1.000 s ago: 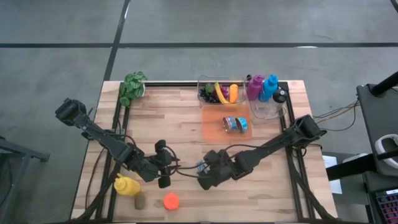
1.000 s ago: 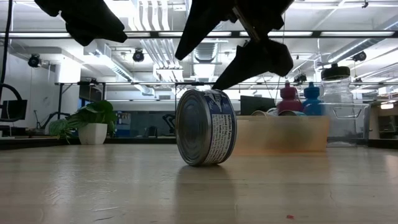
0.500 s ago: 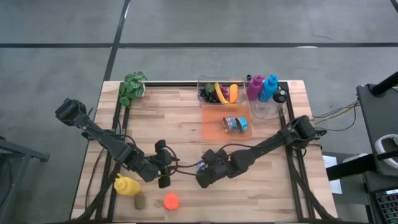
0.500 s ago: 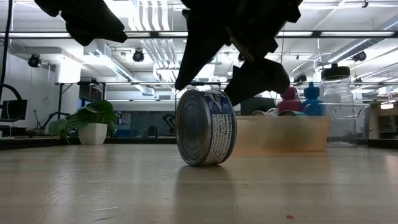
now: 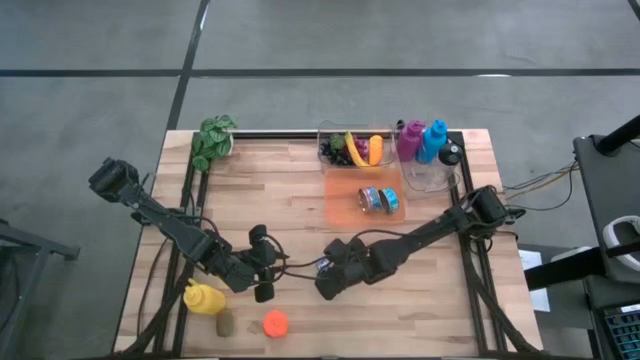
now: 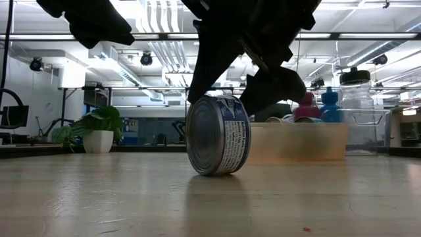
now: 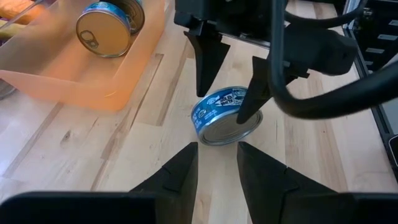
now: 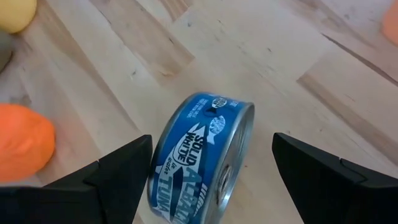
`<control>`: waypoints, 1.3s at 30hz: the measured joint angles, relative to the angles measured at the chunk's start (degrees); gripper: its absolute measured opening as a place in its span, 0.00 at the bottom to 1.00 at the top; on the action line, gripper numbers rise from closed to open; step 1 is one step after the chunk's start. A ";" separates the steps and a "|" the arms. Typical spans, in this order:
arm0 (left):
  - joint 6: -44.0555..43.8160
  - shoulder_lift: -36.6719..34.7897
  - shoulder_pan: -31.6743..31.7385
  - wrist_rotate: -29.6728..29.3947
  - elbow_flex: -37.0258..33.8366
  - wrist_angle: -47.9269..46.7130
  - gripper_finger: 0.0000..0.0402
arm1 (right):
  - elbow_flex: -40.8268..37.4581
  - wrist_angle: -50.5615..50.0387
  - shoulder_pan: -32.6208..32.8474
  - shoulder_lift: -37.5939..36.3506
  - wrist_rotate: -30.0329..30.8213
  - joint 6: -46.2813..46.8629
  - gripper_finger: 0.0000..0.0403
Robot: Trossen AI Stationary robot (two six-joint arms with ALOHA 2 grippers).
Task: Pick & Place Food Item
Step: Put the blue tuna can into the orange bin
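Blue-labelled and standing on its rim, the tuna can (image 6: 218, 134) sits on the wooden table (image 5: 270, 190), near the front edge and about midway between the two arms. I have the right gripper (image 7: 229, 84) lowered over it with its fingers spread wide, one on each side of the can; I see them straddling it, and I cannot tell whether either one touches it. In the right wrist view the can (image 8: 200, 156) fills the gap between the two dark fingers (image 8: 118, 171), and its label reads as solid white tuna.

My left gripper (image 5: 262, 263) waits well above the table, some way to the left of the can, fingers partly apart with nothing between them, pointing at the can.

Behind, the orange tray (image 5: 343, 205) holds more cans (image 5: 379, 200), well apart from the one I am working on. At the table's front left lie a yellow bottle (image 5: 203, 297), a small brown item (image 5: 225, 323) and an orange ball (image 5: 275, 323).
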 joint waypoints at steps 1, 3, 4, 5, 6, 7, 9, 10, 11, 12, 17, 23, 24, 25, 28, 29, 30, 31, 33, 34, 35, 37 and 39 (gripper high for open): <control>0.00 0.00 0.00 0.01 0.00 0.00 0.29 | 0.00 -0.18 -0.05 0.00 -0.08 0.00 0.81; 0.00 0.00 0.00 0.01 0.00 0.00 0.29 | 0.00 -1.07 -0.05 0.00 -0.16 0.02 0.81; 0.00 0.00 0.00 0.01 0.00 0.00 0.29 | 0.00 -1.39 -0.03 0.00 -0.17 0.04 0.81; -0.02 0.00 0.00 0.01 0.00 0.00 0.29 | -0.02 -1.47 -0.03 0.02 -0.18 -0.01 0.81; 0.00 0.00 0.00 0.01 0.00 0.00 0.29 | -0.04 -1.49 -0.03 0.04 -0.15 -0.29 0.81; -0.02 0.00 0.00 0.01 0.00 0.00 0.29 | -0.02 -1.47 -0.03 0.04 -0.09 -0.71 0.81; -0.02 0.00 0.00 0.01 0.00 0.00 0.29 | -0.02 -1.43 -0.03 0.04 0.01 -1.24 0.81; -0.01 0.00 0.00 0.01 0.00 0.00 0.29 | -0.04 -1.43 -0.03 0.04 0.02 -1.40 0.81; -0.02 0.00 0.00 0.01 0.00 0.00 0.29 | -0.02 -1.43 -0.03 0.04 0.02 -1.61 0.80; -0.02 0.00 -0.01 0.01 0.00 0.00 0.29 | -0.02 -1.43 -0.03 0.04 0.04 -1.75 0.80; -0.02 0.00 0.00 0.01 0.00 0.00 0.29 | -0.02 -1.41 -0.03 0.04 0.02 -2.20 0.71; -0.04 0.00 0.00 0.00 0.00 0.00 0.29 | -0.02 -1.40 -0.03 0.04 0.04 -2.64 0.58; -0.04 0.00 -0.02 0.01 0.00 0.00 0.29 | -0.02 -1.39 -0.03 0.04 0.03 -2.75 0.56; -0.04 0.00 -0.02 0.01 0.00 0.00 0.29 | -0.03 -1.36 -0.03 0.04 0.03 -2.85 0.55; -0.04 0.00 0.00 -0.01 0.00 0.00 0.29 | -0.04 -1.35 0.04 0.04 0.01 -3.04 0.53; -0.04 0.00 -0.02 0.01 0.00 0.00 0.29 | -0.02 -1.35 0.04 0.04 0.00 -3.05 0.53; -0.04 0.00 0.00 0.01 0.00 0.00 0.29 | -0.02 -1.36 0.04 0.04 0.00 -3.20 0.52; -0.05 0.00 -0.01 0.00 0.00 0.00 0.29 | -0.04 -1.34 0.04 0.04 0.00 -3.49 0.52; -0.07 0.00 0.00 0.01 0.00 0.00 0.29 | -0.02 -1.34 0.04 0.04 -0.02 -3.69 0.50; -0.07 0.00 0.00 -0.01 0.00 0.00 0.29 | -0.02 -1.34 0.02 0.04 -0.02 -3.69 0.49; -0.07 0.00 0.00 0.01 0.00 0.00 0.29 | -0.04 -1.34 0.03 0.04 -0.02 -3.69 0.48; -0.15 0.00 0.00 0.01 0.00 0.00 0.29 | -0.03 -1.36 0.02 0.04 -0.02 -3.69 0.45; -0.15 0.00 -0.01 0.00 0.00 0.00 0.29 | -0.02 -1.36 0.02 0.04 0.00 -3.78 0.42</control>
